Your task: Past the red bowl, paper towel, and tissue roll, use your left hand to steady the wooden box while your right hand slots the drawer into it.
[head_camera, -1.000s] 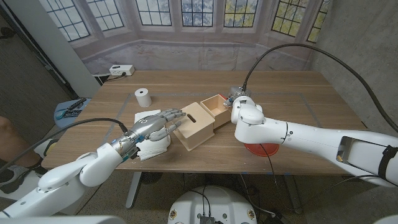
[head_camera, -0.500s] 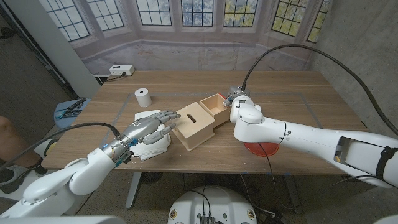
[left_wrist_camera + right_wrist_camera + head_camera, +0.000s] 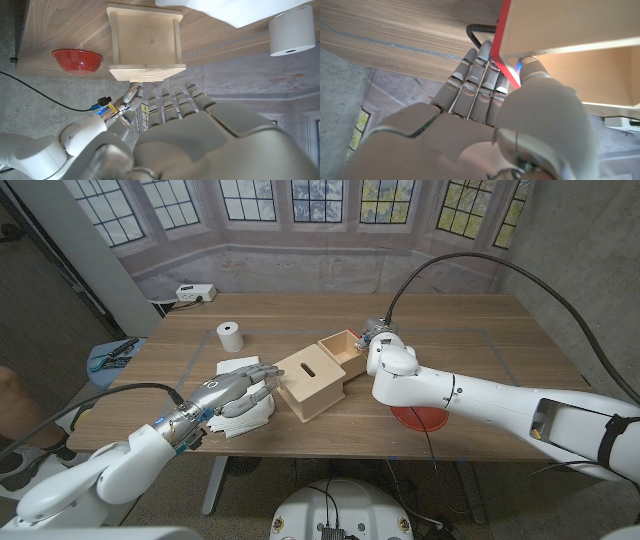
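The wooden box (image 3: 312, 384) (image 3: 145, 40) with a slot in its top lies mid-table. The drawer (image 3: 345, 348) sticks out of its far right end, partly inside. My right hand (image 3: 380, 346) grips the drawer's red-faced front panel (image 3: 506, 45), fingers (image 3: 475, 75) outside by the black handle and thumb inside. My left hand (image 3: 240, 388) (image 3: 200, 135) hovers over the paper towel (image 3: 246, 408), fingers spread, tips at the box's left end; contact is unclear. The tissue roll (image 3: 230, 336) (image 3: 292, 30) stands far left. The red bowl (image 3: 420, 420) (image 3: 77, 60) peeks from under my right forearm.
A white power strip (image 3: 195, 292) lies at the table's far left corner. A blue object (image 3: 113, 352) sits on a seat off the table's left edge. My right forearm (image 3: 480, 400) crosses the right half of the table.
My left hand has drawn back from the box's top toward me, fingertips now at the box's left end. The right hand and drawer edged slightly left.
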{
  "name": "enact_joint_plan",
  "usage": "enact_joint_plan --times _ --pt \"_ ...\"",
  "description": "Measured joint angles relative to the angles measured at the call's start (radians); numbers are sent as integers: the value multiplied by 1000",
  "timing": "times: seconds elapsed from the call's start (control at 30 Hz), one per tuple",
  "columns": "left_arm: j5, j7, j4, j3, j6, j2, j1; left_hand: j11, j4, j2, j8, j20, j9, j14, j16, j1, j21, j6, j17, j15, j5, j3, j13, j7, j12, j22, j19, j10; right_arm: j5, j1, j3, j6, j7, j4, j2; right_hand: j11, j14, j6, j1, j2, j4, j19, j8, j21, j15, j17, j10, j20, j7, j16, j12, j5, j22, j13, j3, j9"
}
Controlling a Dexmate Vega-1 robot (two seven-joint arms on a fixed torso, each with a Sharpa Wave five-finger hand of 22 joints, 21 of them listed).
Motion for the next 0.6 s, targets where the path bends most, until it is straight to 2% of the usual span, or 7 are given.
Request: enact_joint_plan --times 0.23,0.6 --pt "46 28 14 4 -23 -25 -4 -14 -5 0 -14 -9 0 -94 -23 0 0 -36 -3 -5 0 5 0 -18 -30 0 -9 -88 4 -4 13 6 -6 10 8 -1 2 0 0 0 0 0 0 0 2 -2 1 0 0 0 0 -1 0 -1 0 0" --pt "90 74 51 35 -39 -41 -21 -12 -5 0 -14 -15 0 -96 -15 0 0 -47 -3 -2 0 5 0 -18 -25 0 -15 -89 11 -12 30 12 -11 14 15 -3 2 7 0 0 0 0 -2 0 2 -3 4 0 4 0 -4 -1 0 0 0 -1"
